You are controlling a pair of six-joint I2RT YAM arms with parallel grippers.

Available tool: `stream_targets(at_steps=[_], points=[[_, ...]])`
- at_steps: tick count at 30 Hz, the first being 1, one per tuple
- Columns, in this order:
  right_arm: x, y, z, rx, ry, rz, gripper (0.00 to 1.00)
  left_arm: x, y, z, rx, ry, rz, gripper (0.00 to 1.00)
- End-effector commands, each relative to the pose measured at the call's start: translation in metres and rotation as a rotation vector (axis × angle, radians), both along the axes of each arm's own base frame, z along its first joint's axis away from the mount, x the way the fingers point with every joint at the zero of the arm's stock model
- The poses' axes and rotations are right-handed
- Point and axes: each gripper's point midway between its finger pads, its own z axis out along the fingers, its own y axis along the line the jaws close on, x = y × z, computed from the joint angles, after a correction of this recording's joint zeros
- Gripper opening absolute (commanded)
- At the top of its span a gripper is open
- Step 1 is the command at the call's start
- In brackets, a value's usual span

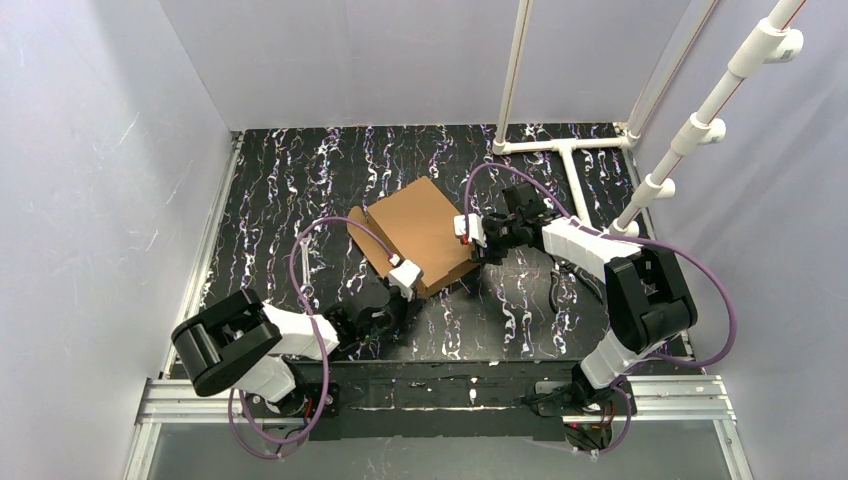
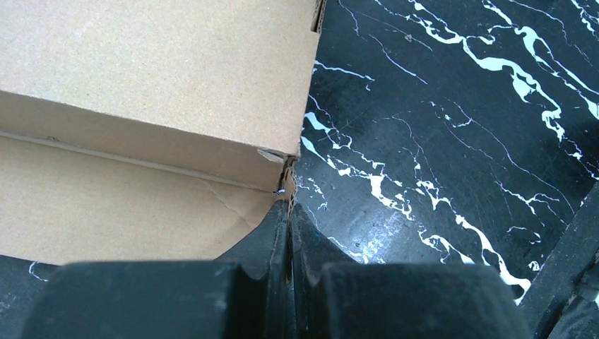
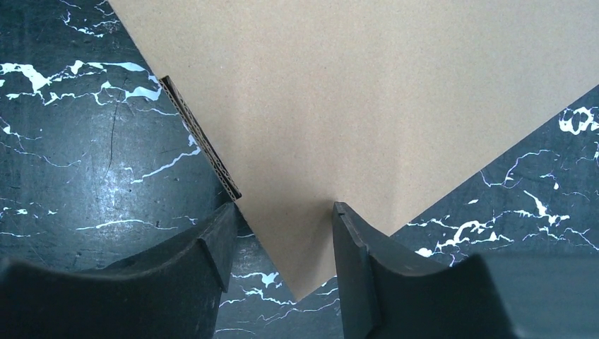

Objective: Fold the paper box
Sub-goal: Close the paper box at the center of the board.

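Observation:
The paper box (image 1: pixel 420 232), brown corrugated cardboard, lies partly folded and skewed in the middle of the black marbled table. My left gripper (image 1: pixel 412 293) is at its near corner. In the left wrist view the left gripper (image 2: pixel 289 208) is shut on a thin cardboard edge at the corner of the paper box (image 2: pixel 155 78), beside a flat flap (image 2: pixel 106 205). My right gripper (image 1: pixel 478 250) is at the box's right corner. In the right wrist view the right gripper (image 3: pixel 282 219) is open, its fingers (image 3: pixel 219 244) on either side of the pointed corner of the paper box (image 3: pixel 353 92), not touching it.
A white pipe frame (image 1: pixel 565 150) stands at the back right, with a slanted pipe (image 1: pixel 700 120) over the right arm. Grey walls close in the left, back and right sides. An aluminium rail (image 1: pixel 440 395) runs along the near edge.

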Motion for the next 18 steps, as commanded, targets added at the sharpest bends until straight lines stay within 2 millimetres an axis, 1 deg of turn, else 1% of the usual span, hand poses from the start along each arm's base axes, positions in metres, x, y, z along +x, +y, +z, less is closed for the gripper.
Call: stream_targets(at_steps=[1,5,10,13,15,18], points=[[-0.008,-0.006,-0.02,-0.058,0.083,-0.029,0.58,0.01,-0.005,0.024,-0.048,-0.015,0.01,0.0],[-0.008,-0.006,-0.021,-0.059,0.086,-0.027,0.58,0.011,0.001,0.021,-0.035,0.01,0.025,0.0],[-0.008,-0.006,-0.021,-0.059,0.087,-0.025,0.57,0.007,-0.007,0.023,-0.023,0.004,-0.053,0.0],[-0.008,-0.006,-0.021,-0.06,0.088,-0.025,0.57,0.0,-0.013,0.023,-0.011,-0.004,-0.124,0.0],[-0.008,-0.006,-0.021,-0.06,0.087,-0.024,0.57,0.0,-0.014,0.023,0.001,-0.011,-0.137,0.0],[-0.009,-0.005,-0.021,-0.061,0.088,-0.024,0.57,0.005,-0.012,0.024,0.014,-0.009,-0.118,0.0]])
